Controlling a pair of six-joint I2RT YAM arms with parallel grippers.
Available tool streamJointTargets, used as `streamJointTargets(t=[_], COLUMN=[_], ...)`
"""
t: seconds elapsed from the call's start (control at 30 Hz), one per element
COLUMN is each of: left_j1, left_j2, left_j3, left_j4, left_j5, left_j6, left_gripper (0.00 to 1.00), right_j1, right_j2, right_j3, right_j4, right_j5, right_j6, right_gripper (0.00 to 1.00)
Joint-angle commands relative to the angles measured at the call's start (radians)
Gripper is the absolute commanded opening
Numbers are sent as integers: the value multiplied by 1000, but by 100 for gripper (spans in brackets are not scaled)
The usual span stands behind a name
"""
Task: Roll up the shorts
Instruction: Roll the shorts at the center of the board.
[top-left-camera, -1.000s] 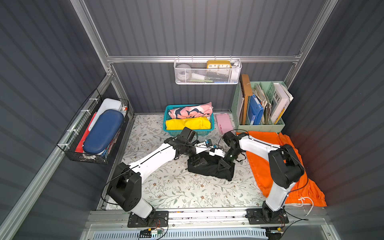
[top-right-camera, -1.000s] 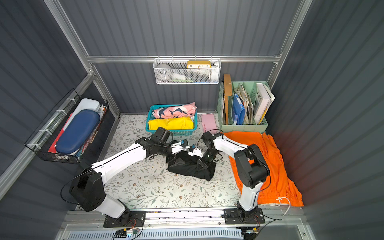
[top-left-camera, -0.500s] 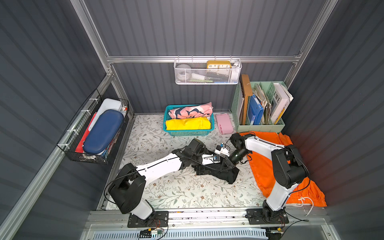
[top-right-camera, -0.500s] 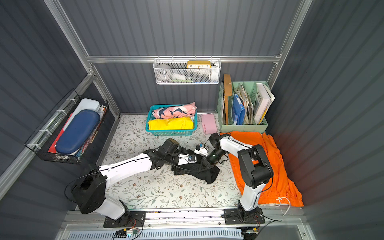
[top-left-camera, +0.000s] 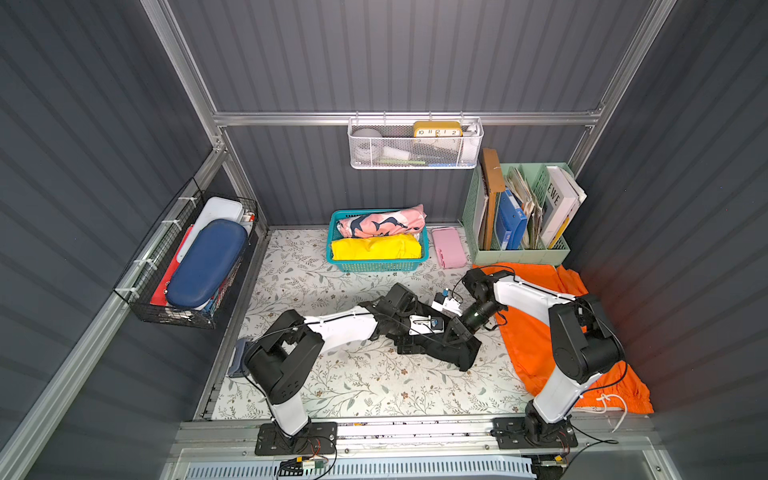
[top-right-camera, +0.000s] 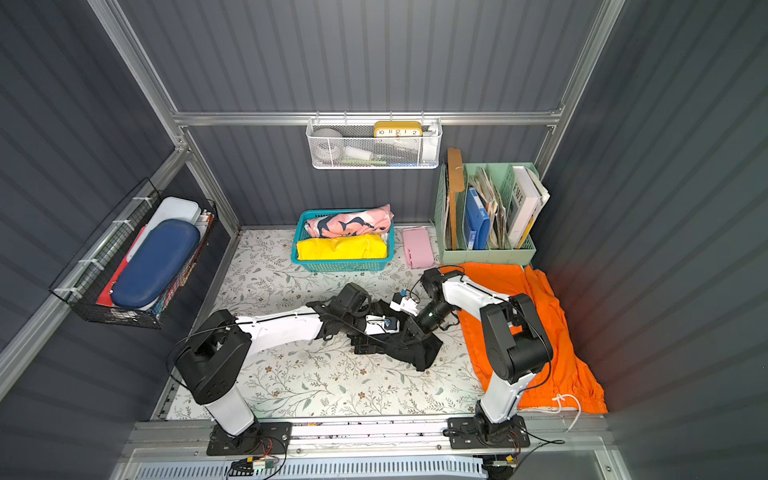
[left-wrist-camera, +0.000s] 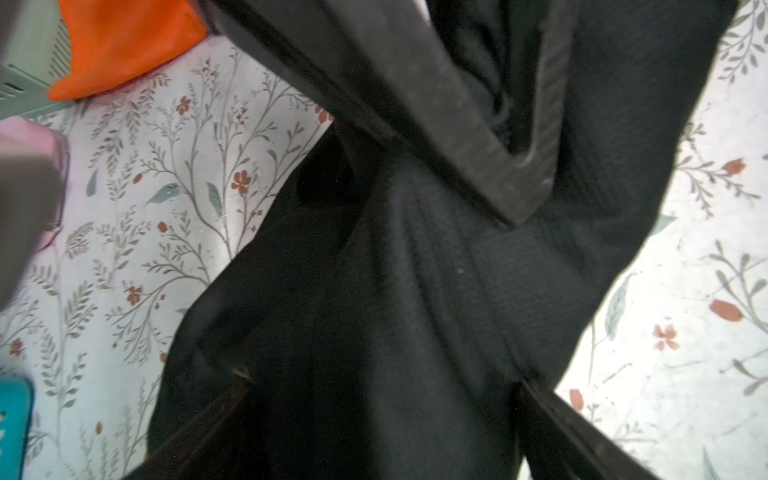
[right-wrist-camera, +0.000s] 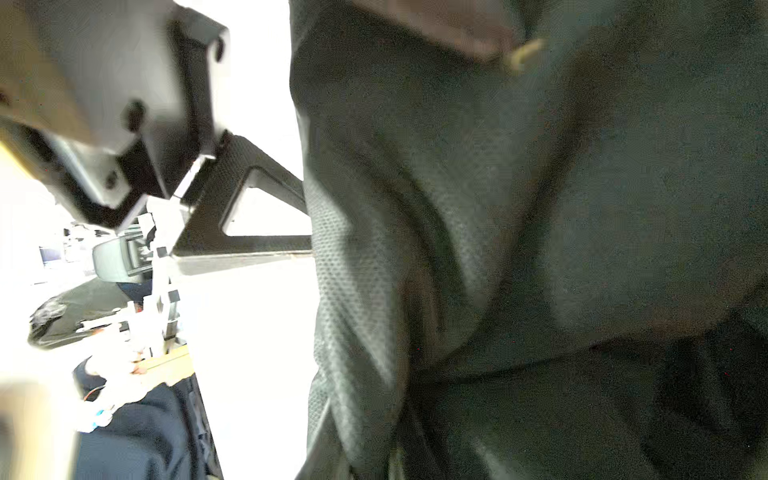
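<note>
The black shorts (top-left-camera: 451, 353) lie bunched in a thick bundle mid-table in both top views, also (top-right-camera: 415, 353). My left gripper (top-left-camera: 415, 343) is low over the bundle and open. In the left wrist view its fingers (left-wrist-camera: 199, 424) stand wide apart with black fabric (left-wrist-camera: 374, 291) between them. My right gripper (top-left-camera: 454, 333) reaches in from the right and is shut on the black shorts; its closed fingers (left-wrist-camera: 415, 108) pinch a gathered fold. Black cloth (right-wrist-camera: 540, 208) fills the right wrist view. The orange shorts (top-left-camera: 536, 353) lie spread flat under the right arm.
A teal basket (top-left-camera: 376, 266) at the back holds a pink printed cloth (top-left-camera: 382, 222) and a yellow cloth (top-left-camera: 374, 248). Beside it lie a pink case (top-left-camera: 449, 248) and a green file holder (top-left-camera: 521, 253). A wire basket (top-left-camera: 183, 266) hangs on the left wall.
My left arm has swung from the far side of the black bundle down onto it, and its jaws have widened. The right gripper has shifted a little to the right with the fabric.
</note>
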Motion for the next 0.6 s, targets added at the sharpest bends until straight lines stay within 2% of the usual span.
streamJointTargets(t=[0.0,0.03,0.17,0.23,0.33,0.43,0.57], left_j1=[-22,-27,-36,-38,-38,-39,-38], left_j2=[33,43,72,80,95,111,95], left_j3=[47,53,80,97,151,197,188], left_j4=[-72,-82,-124,-151,-234,-344,-393], left_j5=[84,89,105,109,93,64,81], left_j6=[10,10,11,8,-13,-41,-64], left_gripper=[92,86,41,29,21,17,16], right_j1=[-6,-6,-6,-6,-8,-9,-9], right_j2=[-39,-46,-61,-74,-107,-153,-240], right_j3=[-14,-22,-36,-41,-49,-49,-73], right_j4=[35,51,88,107,139,155,204], right_j5=[17,28,58,86,149,190,242], right_j6=[11,27,68,88,128,158,203], right_gripper=[0,1,16,18,24,29,33])
